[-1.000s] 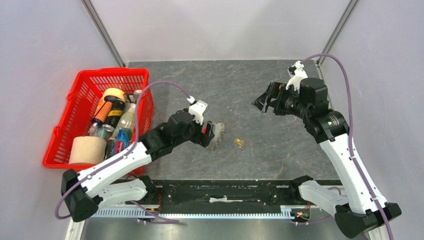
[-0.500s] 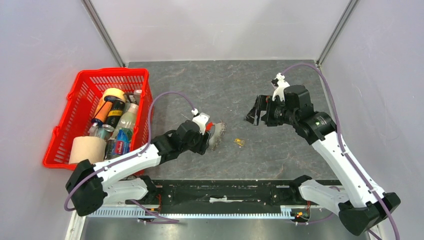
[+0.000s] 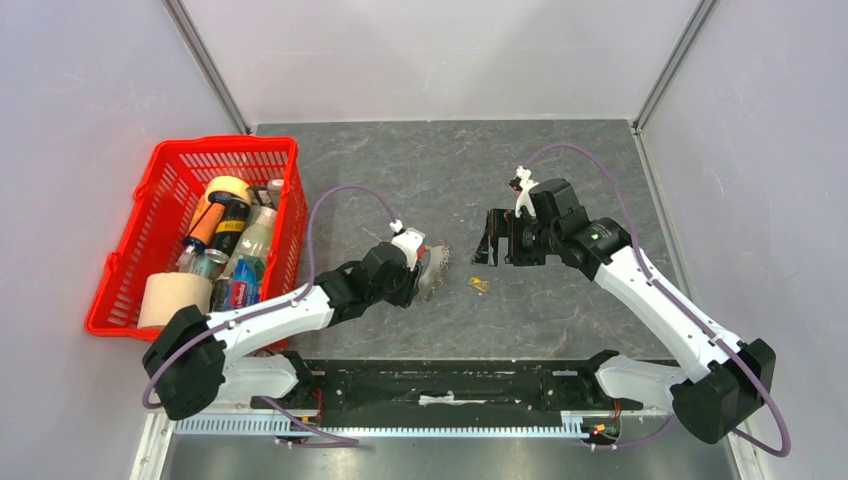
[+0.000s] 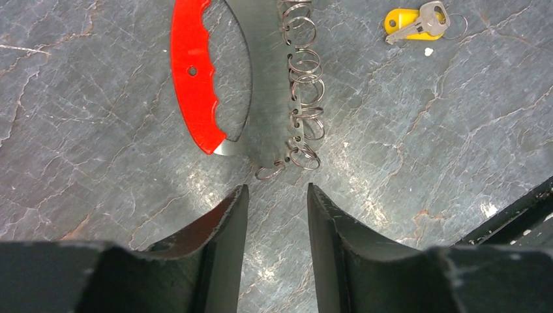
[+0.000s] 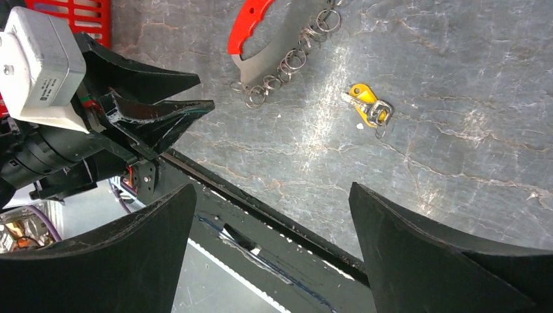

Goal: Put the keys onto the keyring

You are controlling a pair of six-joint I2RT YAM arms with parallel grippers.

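Observation:
The keyring (image 4: 195, 85) is a red curved handle on a flat metal blade with a fan of small silvery rings (image 4: 303, 91). It lies on the table just ahead of my left gripper (image 4: 275, 190), which is open and empty, with its tips short of the rings. A single silvery key with a yellow head (image 4: 414, 19) lies apart to the right. In the top view the keyring (image 3: 433, 270) and the key (image 3: 480, 285) lie mid-table. My right gripper (image 3: 490, 240) hovers just behind the key, wide open and empty. The right wrist view shows the key (image 5: 368, 104) and the keyring (image 5: 251, 23).
A red plastic basket (image 3: 160, 180) with bottles, cans and a tape roll stands at the left. The black base rail (image 3: 450, 385) runs along the near edge. The left gripper (image 5: 176, 114) shows in the right wrist view, close to the rings.
My right arm has swung left and down towards the yellow-headed key. My left arm has lowered by the keyring. Keyring and key have stayed in place.

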